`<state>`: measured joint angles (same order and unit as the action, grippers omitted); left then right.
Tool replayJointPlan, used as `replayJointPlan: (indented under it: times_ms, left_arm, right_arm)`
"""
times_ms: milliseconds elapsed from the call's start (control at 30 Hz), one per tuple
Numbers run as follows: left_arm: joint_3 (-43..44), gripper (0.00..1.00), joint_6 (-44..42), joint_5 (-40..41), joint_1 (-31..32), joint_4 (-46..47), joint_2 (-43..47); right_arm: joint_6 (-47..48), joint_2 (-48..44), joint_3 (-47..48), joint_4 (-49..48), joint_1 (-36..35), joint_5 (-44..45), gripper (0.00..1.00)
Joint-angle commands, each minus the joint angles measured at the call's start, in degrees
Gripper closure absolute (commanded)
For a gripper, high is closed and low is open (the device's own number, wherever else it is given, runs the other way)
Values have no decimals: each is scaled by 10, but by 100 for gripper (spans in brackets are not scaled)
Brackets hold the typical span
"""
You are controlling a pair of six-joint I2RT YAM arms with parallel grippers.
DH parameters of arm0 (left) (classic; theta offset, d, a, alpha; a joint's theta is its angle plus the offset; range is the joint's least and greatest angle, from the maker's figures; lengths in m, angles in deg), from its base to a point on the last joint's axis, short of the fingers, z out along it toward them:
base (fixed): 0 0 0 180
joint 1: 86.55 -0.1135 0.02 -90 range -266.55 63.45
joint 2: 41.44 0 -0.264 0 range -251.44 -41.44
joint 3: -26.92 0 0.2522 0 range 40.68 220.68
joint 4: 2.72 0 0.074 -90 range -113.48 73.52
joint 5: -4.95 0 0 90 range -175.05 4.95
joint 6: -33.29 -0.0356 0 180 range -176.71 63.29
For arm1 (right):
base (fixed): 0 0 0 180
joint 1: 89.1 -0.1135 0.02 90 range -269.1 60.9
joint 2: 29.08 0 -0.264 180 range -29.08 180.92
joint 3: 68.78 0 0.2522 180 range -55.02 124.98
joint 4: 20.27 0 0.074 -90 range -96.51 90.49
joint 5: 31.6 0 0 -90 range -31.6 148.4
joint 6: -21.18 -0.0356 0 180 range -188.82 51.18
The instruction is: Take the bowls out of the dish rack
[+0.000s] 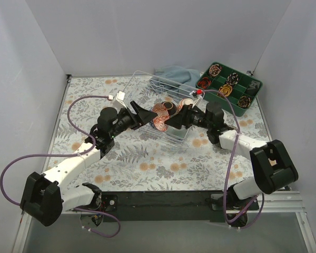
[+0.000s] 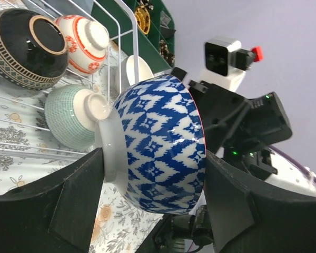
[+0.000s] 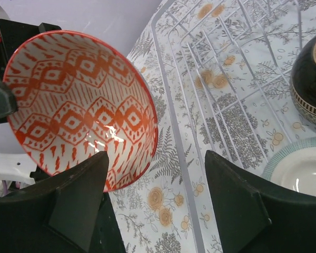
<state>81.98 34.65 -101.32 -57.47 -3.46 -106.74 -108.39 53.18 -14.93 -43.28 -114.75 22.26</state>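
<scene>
Bowl (image 2: 163, 142) clamped foot-to-rim between the wide-spread left gripper (image 2: 152, 158) jaws.
Right gripper (image 3: 155, 155) gapes wide, empty; dish rack (image 3: 210, 79) lies beyond its fingertips.

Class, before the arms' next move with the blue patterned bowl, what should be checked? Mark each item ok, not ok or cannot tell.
1. Left gripper fingers clamp the blue bowl, foot to rim: ok.
2. Right gripper open: ok.
3. Right fingers free of the bowl's rim: cannot tell.
4. Bowl clear of the dish rack wires: cannot tell.
5. Bare table beside the rack for set-down: ok.
6. Rack emptied: not ok; black bowl, green bowl and red-and-white bowl remain.
</scene>
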Motion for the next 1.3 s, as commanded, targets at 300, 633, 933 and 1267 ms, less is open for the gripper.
replayJointPlan:
  times_ms: [300,633,933,1267]
  left_arm:
    - [-56,87,37,-31,-2,103,43]
    - [-56,32,-29,16,-1,23,83]
    - [-7,2,-165,133,-1,-148,168]
    - [-3,2,-301,294,-1,-265,266]
  right_arm:
    - [-49,50,46,-89,-40,-4,76]
    - [-11,2,43,-7,-40,29,99]
    - [156,-96,113,345,-40,163,99]
    - [245,-215,170,591,-14,296,99]
